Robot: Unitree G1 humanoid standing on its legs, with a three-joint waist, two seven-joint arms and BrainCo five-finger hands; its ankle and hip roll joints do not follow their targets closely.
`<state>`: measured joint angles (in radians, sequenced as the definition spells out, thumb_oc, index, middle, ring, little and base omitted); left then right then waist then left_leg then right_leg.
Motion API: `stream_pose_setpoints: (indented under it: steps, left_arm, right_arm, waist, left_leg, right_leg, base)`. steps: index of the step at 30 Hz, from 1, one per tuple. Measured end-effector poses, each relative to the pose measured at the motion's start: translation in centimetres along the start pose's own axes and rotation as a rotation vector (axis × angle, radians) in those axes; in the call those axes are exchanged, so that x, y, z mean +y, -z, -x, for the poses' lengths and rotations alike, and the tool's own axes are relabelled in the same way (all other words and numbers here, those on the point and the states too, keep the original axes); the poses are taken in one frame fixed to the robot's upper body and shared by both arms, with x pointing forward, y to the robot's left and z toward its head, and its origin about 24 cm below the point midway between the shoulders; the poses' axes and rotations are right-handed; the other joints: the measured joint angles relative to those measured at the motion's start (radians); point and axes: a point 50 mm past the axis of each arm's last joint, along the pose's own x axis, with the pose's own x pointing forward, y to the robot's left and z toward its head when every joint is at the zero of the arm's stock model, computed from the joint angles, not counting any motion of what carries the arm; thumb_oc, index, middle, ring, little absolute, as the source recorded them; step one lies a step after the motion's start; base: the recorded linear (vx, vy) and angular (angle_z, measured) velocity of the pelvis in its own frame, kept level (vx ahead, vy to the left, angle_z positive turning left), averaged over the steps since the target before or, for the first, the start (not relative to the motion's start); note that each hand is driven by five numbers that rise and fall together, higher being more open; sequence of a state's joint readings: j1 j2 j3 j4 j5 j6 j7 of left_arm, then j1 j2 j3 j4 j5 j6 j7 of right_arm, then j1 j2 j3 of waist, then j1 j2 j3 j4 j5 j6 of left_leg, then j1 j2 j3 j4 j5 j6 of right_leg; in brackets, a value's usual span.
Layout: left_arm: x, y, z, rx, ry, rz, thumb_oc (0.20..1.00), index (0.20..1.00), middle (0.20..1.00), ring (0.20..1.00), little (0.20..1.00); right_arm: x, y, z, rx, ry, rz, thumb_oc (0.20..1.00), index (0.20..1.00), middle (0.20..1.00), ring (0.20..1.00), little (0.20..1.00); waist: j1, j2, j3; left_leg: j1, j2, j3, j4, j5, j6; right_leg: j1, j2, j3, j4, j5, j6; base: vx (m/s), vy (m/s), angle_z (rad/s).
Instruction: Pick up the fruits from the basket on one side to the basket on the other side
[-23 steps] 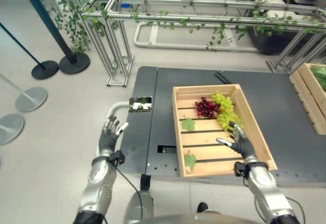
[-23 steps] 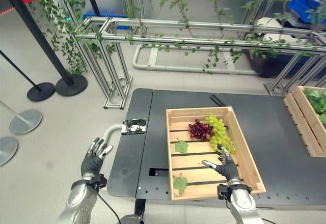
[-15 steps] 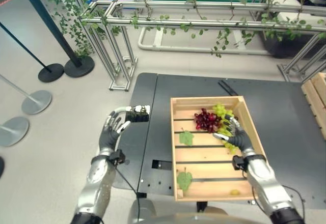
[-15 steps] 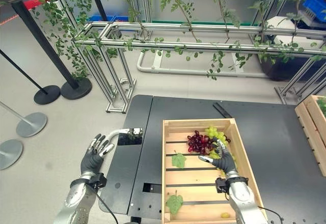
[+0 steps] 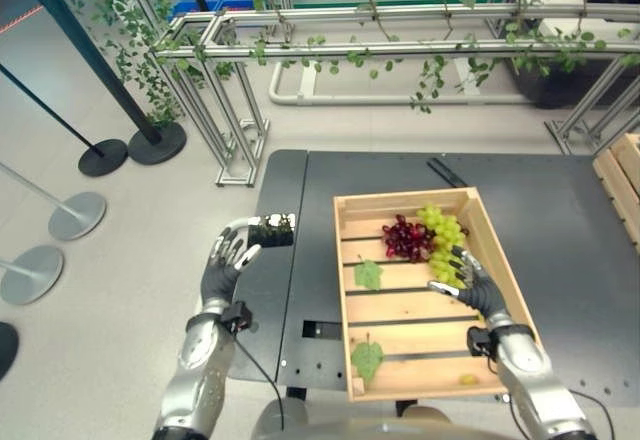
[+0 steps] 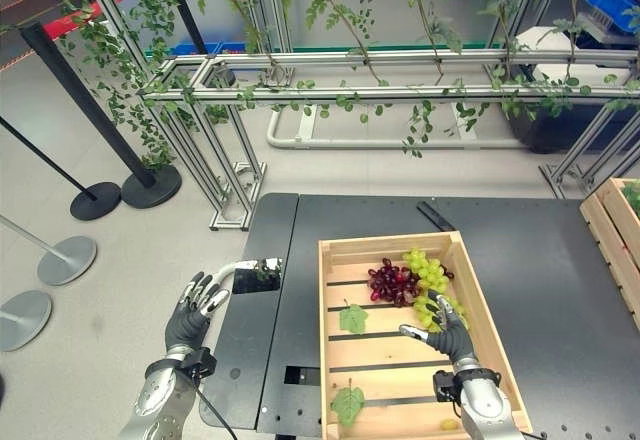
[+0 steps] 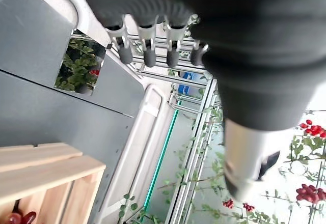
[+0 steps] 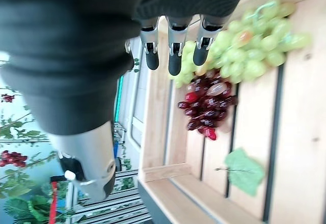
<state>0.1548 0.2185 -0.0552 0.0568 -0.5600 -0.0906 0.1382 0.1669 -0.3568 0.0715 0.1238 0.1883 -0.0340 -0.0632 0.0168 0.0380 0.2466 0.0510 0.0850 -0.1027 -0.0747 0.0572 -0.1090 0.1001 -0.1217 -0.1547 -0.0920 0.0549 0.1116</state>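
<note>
A: What's on the dark worktop (image 5: 560,220)?
B: A slatted wooden crate (image 5: 360,205). In its far right corner lie a bunch of green grapes (image 5: 441,230) and, touching it, a smaller bunch of red grapes (image 5: 403,237). Two green leaves (image 5: 368,274) rest on the slats, and one loose green grape (image 5: 467,379) near the front edge.
A: And the right robot hand (image 5: 468,285)?
B: Over the crate, fingers spread and straight, just at the green bunch, holding nothing.
A: The left robot hand (image 5: 222,268)?
B: Off the worktop's left edge, fingers loosely spread, by a small mirror-like plate (image 6: 262,271).
</note>
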Motion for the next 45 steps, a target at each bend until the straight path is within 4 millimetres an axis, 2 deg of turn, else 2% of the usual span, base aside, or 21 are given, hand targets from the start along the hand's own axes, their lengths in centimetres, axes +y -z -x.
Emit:
stream_pose_setpoints:
  steps: [9,13,17,22,24,28,30,32,38,45]
  left_arm:
    - [0.6,0.4,0.4,0.035,-0.009,-0.029,1.000,1.000,1.000,1.000,1.000]
    - [1.1,0.2,0.4,0.033,-0.008,-0.074,1.000,1.000,1.000,1.000,1.000]
    - [1.2,0.0,0.3,0.031,0.001,-0.090,1.000,1.000,1.000,1.000,1.000]
    - [1.4,-0.4,0.2,0.029,0.022,-0.122,1.000,1.000,1.000,1.000,1.000]
    - [0.9,-0.7,-0.2,0.030,0.067,-0.147,1.000,1.000,1.000,1.000,1.000]
    - [0.4,-1.2,-0.6,0.013,0.090,-0.138,1.000,1.000,1.000,1.000,1.000]
    - [-0.5,-2.1,-0.8,-0.017,0.139,-0.149,1.000,1.000,1.000,1.000,1.000]
    - [-1.1,-2.7,-1.1,-0.042,0.158,-0.142,1.000,1.000,1.000,1.000,1.000]
    - [-2.3,-4.0,-1.9,-0.096,0.204,-0.151,1.000,1.000,1.000,1.000,1.000]
    - [-3.2,-3.8,-2.0,-0.091,0.232,-0.153,1.000,1.000,1.000,1.000,1.000]
  right_arm:
    - [-0.1,0.6,-0.1,0.035,0.005,0.006,1.000,1.000,1.000,1.000,1.000]
    - [-0.7,1.9,-0.2,0.100,0.028,0.040,1.000,1.000,1.000,1.000,1.000]
    - [-2.0,2.2,-2.0,0.158,0.051,0.100,1.000,1.000,1.000,1.000,1.000]
    - [-3.8,-0.2,-5.1,0.129,0.102,0.178,1.000,1.000,1.000,1.000,1.000]
    - [-4.6,-1.8,-6.8,0.114,0.119,0.236,1.000,1.000,1.000,1.000,1.000]
    - [-5.3,-3.1,-8.4,0.116,0.144,0.262,1.000,1.000,1.000,1.000,1.000]
    - [-6.0,-4.7,-9.8,0.121,0.173,0.298,1.000,1.000,1.000,1.000,1.000]
    - [-6.4,-5.6,-10.2,0.102,0.196,0.304,1.000,1.000,1.000,1.000,1.000]
    - [-6.9,-8.0,-11.6,0.084,0.237,0.301,1.000,1.000,1.000,1.000,1.000]
    - [-8.4,-9.9,-12.0,0.061,0.297,0.304,1.000,1.000,1.000,1.000,1.000]
  waist:
    - [0.000,-0.035,-0.022]
    - [0.020,-0.042,-0.026]
    - [0.032,-0.060,-0.016]
    - [0.060,-0.067,0.043]
    - [0.083,-0.066,0.082]
    - [0.111,-0.063,0.125]
    - [0.123,-0.059,0.163]
    - [0.139,-0.055,0.188]
    - [0.146,-0.052,0.224]
    - [0.145,-0.045,0.252]
  left_leg:
    - [0.011,0.001,0.000,-0.009,0.000,0.000]
    - [-0.001,0.005,0.002,-0.009,0.000,0.000]
    - [-0.065,0.016,-0.009,-0.002,0.017,-0.010]
    - [-0.107,0.022,-0.017,0.007,0.027,-0.018]
    - [-0.155,0.024,-0.024,0.018,0.033,-0.022]
    - [-0.190,0.026,-0.036,0.019,0.042,-0.024]
    - [-0.206,0.023,-0.039,0.022,0.042,-0.024]
    - [-0.207,0.022,-0.039,0.022,0.042,-0.024]
    - [-0.241,0.021,-0.043,0.028,0.042,-0.024]
    - [-0.291,0.019,-0.055,0.042,0.043,-0.026]
  right_leg:
    - [0.008,0.000,-0.002,-0.001,-0.005,0.002]
    - [-0.007,0.005,-0.001,-0.005,-0.006,0.001]
    - [-0.063,0.017,-0.005,-0.004,0.006,-0.008]
    - [-0.098,0.025,-0.012,-0.005,0.016,-0.011]
    - [-0.139,0.029,-0.016,-0.004,0.027,-0.015]
    - [-0.169,0.032,-0.021,0.000,0.040,-0.024]
    - [-0.181,0.030,-0.024,0.000,0.041,-0.024]
    - [-0.183,0.029,-0.023,0.001,0.041,-0.023]
    - [-0.210,0.028,-0.031,0.001,0.041,-0.023]
    - [-0.246,0.029,-0.044,0.001,0.046,-0.025]
  base:
    - [0.00,0.021,0.00]
    - [-0.08,-0.021,-0.02]
    - [-0.10,-0.030,0.03]
    - [-0.08,-0.006,0.02]
    - [-0.07,0.012,0.04]
    - [-0.02,0.022,0.07]
    - [-0.03,0.029,0.04]
    - [-0.02,0.010,0.01]
    - [-0.03,0.007,0.02]
    - [-0.01,0.016,0.04]
